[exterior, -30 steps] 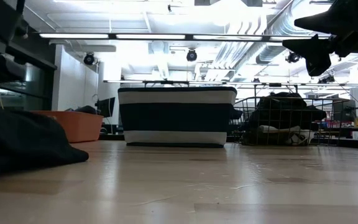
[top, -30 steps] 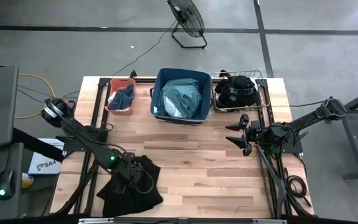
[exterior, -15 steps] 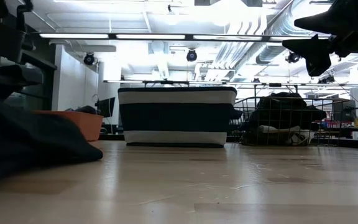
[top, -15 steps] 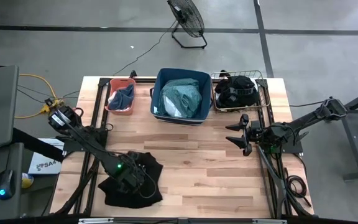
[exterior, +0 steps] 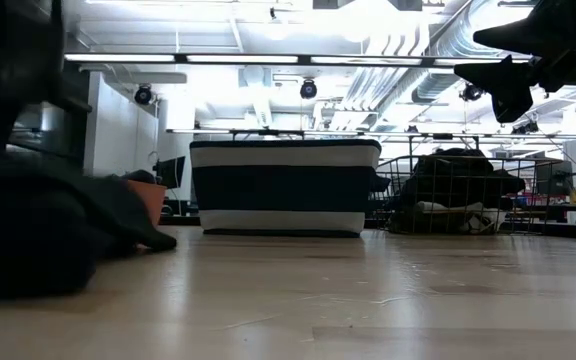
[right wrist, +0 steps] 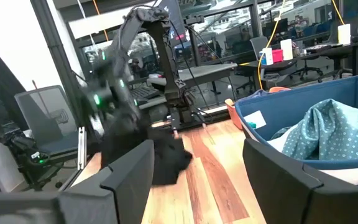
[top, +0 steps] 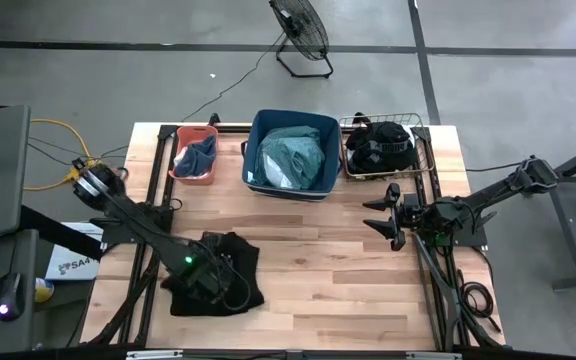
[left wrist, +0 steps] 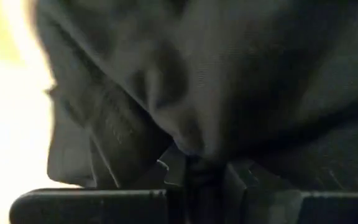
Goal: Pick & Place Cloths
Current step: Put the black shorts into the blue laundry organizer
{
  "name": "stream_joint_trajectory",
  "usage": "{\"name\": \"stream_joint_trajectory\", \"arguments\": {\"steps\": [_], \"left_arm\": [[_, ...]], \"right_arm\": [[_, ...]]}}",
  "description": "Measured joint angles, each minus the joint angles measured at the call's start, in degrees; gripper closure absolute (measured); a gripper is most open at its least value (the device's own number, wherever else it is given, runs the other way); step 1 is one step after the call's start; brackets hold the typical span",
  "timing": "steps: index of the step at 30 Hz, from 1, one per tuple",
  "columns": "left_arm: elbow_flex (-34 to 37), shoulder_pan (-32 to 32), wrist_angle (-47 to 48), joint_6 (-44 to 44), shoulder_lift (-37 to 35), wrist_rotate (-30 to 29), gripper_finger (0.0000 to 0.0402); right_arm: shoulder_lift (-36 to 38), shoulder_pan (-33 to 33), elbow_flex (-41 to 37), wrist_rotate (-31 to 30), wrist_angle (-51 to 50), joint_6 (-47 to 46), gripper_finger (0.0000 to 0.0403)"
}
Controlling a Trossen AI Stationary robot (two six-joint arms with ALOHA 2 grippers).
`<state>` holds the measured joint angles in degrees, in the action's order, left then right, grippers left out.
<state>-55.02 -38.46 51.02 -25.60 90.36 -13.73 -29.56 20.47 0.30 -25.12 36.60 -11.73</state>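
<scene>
The left gripper (top: 211,280) is down on the black cloth (top: 230,272) at the near left of the tabletop (top: 318,260); in the left wrist view its jaws are together, pinching a fold of that cloth (left wrist: 229,87). The right gripper (top: 380,213) hangs above the tabletop's right side, jaws apart, holding nothing. At the far edge stand three bins: an orange bin (top: 179,172) with a blue cloth (top: 199,154), a navy bin (top: 258,135) with a teal cloth (top: 293,155), and a wire bin (top: 426,150) with dark cloths (top: 383,145)
</scene>
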Motion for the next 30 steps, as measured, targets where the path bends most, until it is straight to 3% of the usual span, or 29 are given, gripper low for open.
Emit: {"name": "stream_joint_trajectory", "arguments": {"steps": [6, 11, 15, 22, 27, 30], "left_arm": [[-9.8, -0.13, 8.2, -0.02, -13.8, -9.59, 0.0359], [-15.91, -0.13, 6.39, 4.8, -26.45, -16.15, 0.0359], [-16.82, -0.13, 0.38, 15.13, -35.31, -16.86, 0.0359], [-16.34, -0.13, -14.51, 34.46, -45.25, -6.94, 0.0359], [-16.31, -0.15, -22.59, 44.4, -46.72, 4.59, 0.0359], [-16.31, -0.17, -25.13, 48.06, -46.67, 7.34, 0.0359]], "right_arm": [[0.0, 0.0, -0.01, 0.0, -0.01, 0.0, 0.0165], [0.0, 0.0, 0.0, 0.0, 0.0, -0.01, 0.0165], [0.0, 0.0, -0.02, 0.0, 0.0, -0.01, 0.0165], [0.0, 0.0, -0.01, 0.0, 0.0, -0.01, 0.0165], [0.0, 0.0, 0.0, 0.0, 0.0, -0.01, 0.0165], [0.0, 0.0, 0.0, 0.0, 0.0, 0.0, 0.0165]]}}
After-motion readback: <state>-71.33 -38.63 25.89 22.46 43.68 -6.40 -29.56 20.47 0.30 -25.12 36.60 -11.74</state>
